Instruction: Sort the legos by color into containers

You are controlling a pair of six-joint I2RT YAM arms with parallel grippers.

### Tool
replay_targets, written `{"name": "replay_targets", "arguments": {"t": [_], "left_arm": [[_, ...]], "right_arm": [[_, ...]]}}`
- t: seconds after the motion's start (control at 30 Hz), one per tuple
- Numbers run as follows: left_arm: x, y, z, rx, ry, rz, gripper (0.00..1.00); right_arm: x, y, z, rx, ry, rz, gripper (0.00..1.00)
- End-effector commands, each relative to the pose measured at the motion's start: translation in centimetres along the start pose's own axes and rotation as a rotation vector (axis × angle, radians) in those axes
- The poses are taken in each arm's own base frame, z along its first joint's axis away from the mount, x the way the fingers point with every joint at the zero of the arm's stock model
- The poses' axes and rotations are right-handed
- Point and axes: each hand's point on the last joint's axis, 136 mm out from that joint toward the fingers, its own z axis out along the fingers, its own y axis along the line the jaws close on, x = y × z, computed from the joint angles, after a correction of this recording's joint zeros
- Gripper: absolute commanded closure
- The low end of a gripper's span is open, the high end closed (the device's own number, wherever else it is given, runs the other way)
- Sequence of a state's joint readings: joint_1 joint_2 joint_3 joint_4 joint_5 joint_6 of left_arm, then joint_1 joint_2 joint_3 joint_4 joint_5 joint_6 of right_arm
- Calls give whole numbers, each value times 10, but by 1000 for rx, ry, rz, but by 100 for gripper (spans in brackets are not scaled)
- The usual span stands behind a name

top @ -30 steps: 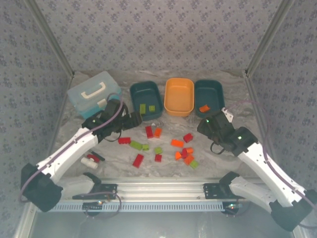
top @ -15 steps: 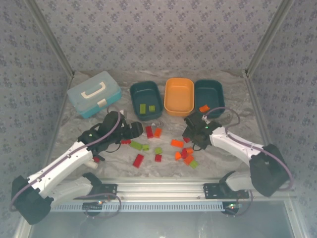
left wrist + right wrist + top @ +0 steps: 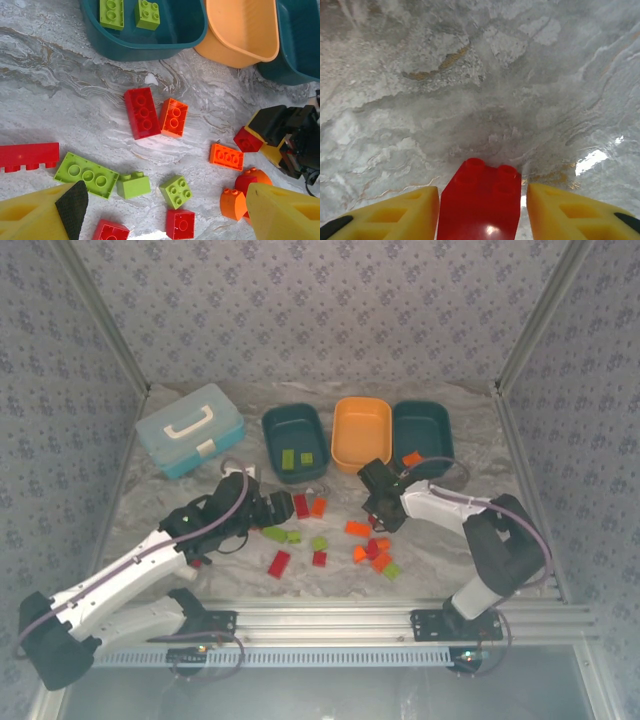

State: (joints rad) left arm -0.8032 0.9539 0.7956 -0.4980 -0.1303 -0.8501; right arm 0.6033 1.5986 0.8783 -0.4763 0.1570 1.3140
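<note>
**Sorting table: loose legos, both arms at the pile**

Right wrist view: a glossy red brick (image 3: 480, 197) with studs showing sits on the marble table (image 3: 470, 75) between the parted yellow fingers (image 3: 395, 212) of the right gripper (image 3: 482, 202), with a sliver of table visible beside it. Overhead it is mostly hidden under that gripper (image 3: 375, 502). Left wrist view: the left gripper (image 3: 162, 202) is spread wide over the scattered legos (image 3: 142, 112), and two lime bricks (image 3: 111, 11) lie in the left teal tub (image 3: 150, 47). Overhead, an orange brick (image 3: 411, 458) lies in the right teal tub (image 3: 422, 420), with the orange tub (image 3: 362, 435) between the two teal ones. A second ago the right arm reached in from the right edge.
</note>
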Motion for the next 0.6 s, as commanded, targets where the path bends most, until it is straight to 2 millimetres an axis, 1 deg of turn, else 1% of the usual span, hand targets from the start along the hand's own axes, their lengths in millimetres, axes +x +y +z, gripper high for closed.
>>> {"name": "replay_targets", "arguments": {"t": [0.0,0.07,0.1,0.13,0.2,0.3,0.33,0.4,0.43,0.47,0.53,0.57], "left_arm": [[-14,-9,-15,21,-56,-11,15],[-15,-8,-18,20,-62,-10,15],[-15,-8,-19,22,-65,-9,15],[-15,-8,-20,19,-67,-7,15],[-15,-6,-21,16,-70,-5,15],[-14,-6,-17,18,-64,-5,15],[-13,-7,-14,19,-60,-5,14],[-13,-12,-9,29,-53,-4,14],[-14,-15,-6,36,-49,-6,14],[-15,-19,-4,43,-49,-6,14],[-18,-25,0,54,-43,-7,14],[-19,-29,1,60,-43,-7,14]], "right_arm": [[2,-1,9,28,27,70,53],[4,-1,11,30,31,72,67],[3,-1,9,29,22,70,76],[0,1,4,24,4,62,81],[-8,6,-12,9,-54,26,82],[-27,26,-54,-34,-187,-86,80],[-35,35,-70,-50,-226,-122,80],[-53,52,-92,-72,-283,-178,79],[-64,60,-98,-74,-304,-213,78],[-77,77,-109,-104,-322,-233,77],[-101,96,-112,-88,-330,-285,77],[-109,103,-109,-75,-327,-312,77]]}}
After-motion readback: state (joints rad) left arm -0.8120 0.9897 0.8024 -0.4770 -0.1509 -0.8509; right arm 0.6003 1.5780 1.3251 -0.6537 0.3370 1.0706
